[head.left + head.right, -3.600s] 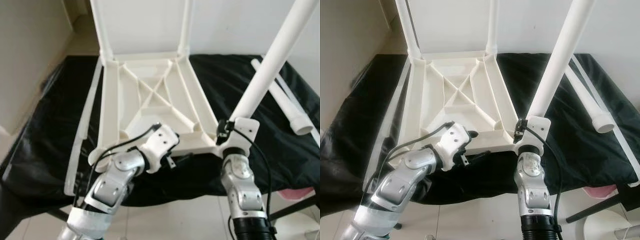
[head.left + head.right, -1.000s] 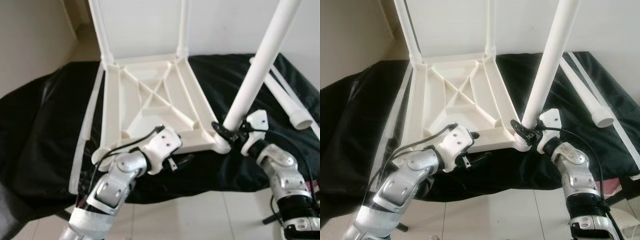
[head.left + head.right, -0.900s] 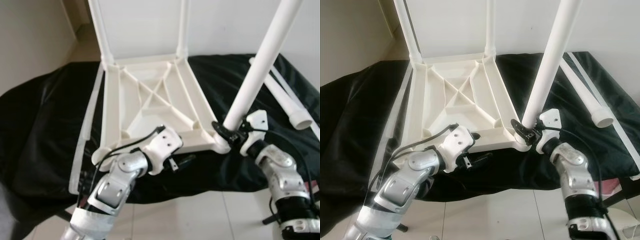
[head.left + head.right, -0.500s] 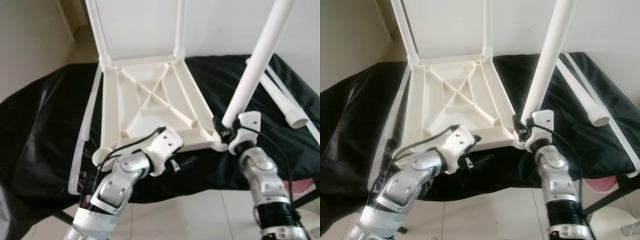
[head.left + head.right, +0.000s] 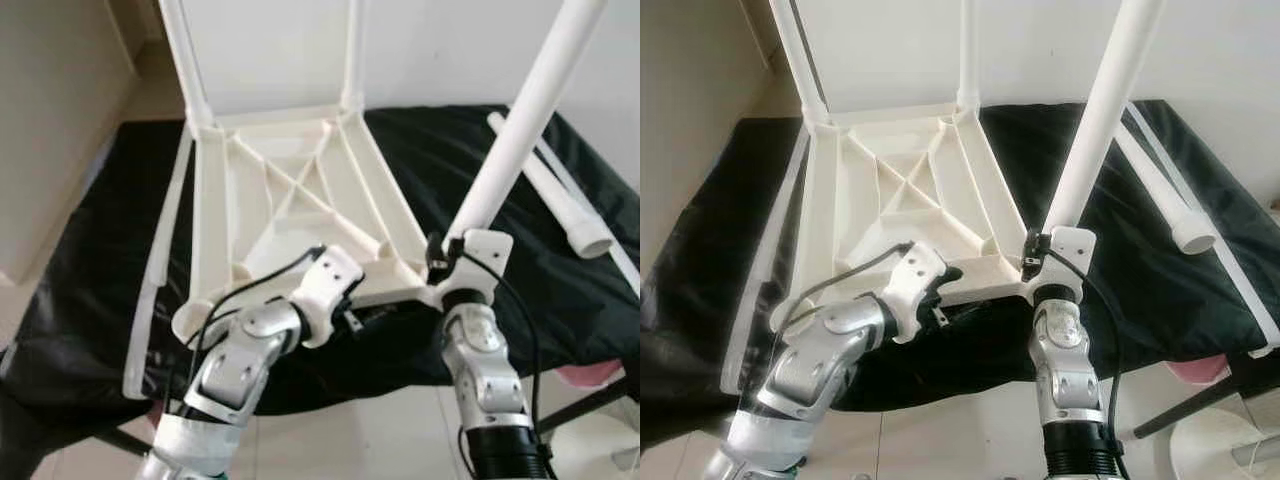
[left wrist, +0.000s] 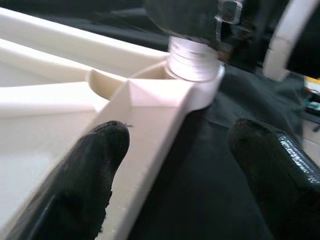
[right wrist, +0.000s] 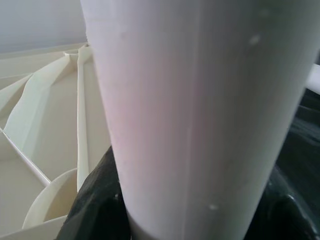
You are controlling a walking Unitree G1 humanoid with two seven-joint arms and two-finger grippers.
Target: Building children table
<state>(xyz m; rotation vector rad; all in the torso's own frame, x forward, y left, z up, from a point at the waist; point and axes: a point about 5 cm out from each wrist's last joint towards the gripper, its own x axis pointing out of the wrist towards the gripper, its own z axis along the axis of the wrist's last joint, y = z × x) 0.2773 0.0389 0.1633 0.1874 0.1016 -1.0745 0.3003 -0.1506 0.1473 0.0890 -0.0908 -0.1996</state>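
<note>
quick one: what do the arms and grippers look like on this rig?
Both arms are silver metallic segments with white plastic wrist housings and, on the right arm, a black ribbed cuff lower down. Black cables loop outside each forearm to the wrist. The left gripper has two long black fingers with rounded, textured tips. The right gripper sits under a white housing.

The right pincer, out to the right of the leg a second ago, now sits directly beneath it again, forearm upright. The leg leans slightly more to the right at the near right corner socket of the tabletop.
</note>
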